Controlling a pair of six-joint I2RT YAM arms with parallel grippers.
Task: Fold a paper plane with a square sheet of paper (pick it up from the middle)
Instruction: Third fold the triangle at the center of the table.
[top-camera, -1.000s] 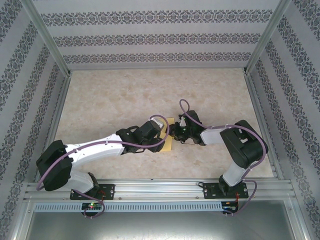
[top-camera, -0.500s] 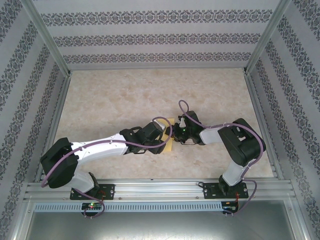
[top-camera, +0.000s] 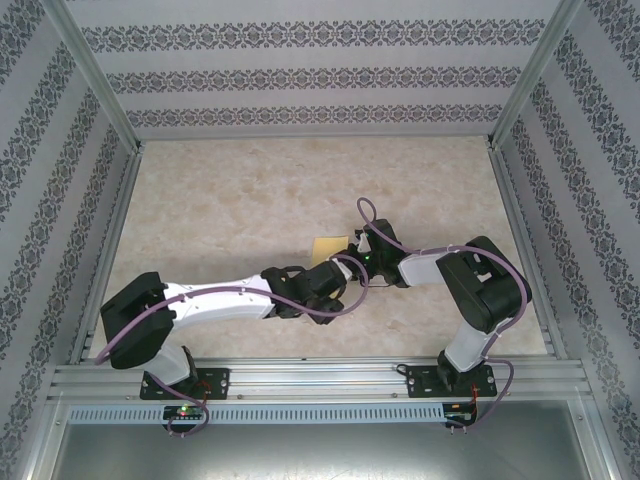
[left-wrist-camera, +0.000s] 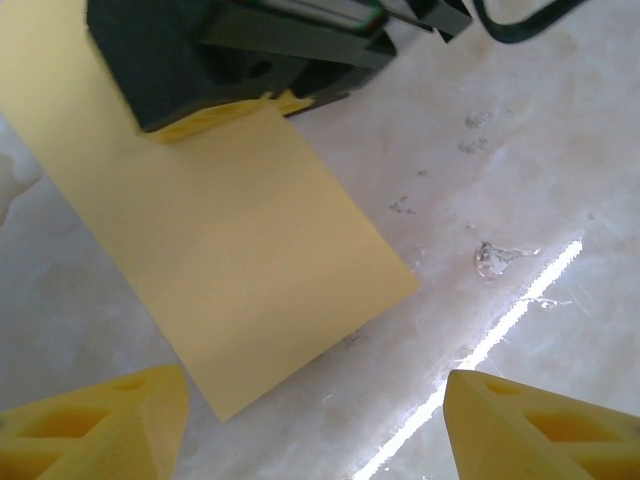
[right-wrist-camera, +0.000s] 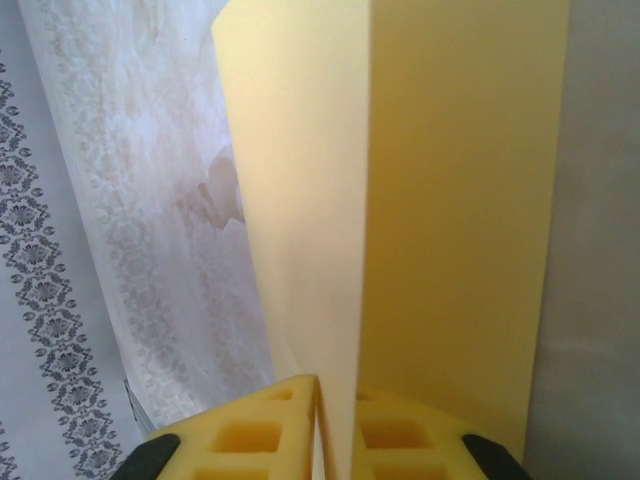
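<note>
Early — the square sheet of paper (left-wrist-camera: 230, 250) seems folded 1 time, pinched by the right fingers (right-wrist-camera: 250, 430), left fingers (left-wrist-camera: 90, 420) wide nearby — nose and wing folds remain.

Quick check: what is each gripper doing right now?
Left gripper: open, holding nothing, fingers apart just off the paper.
Right gripper: shut on the paper, pinching its edge.
</note>
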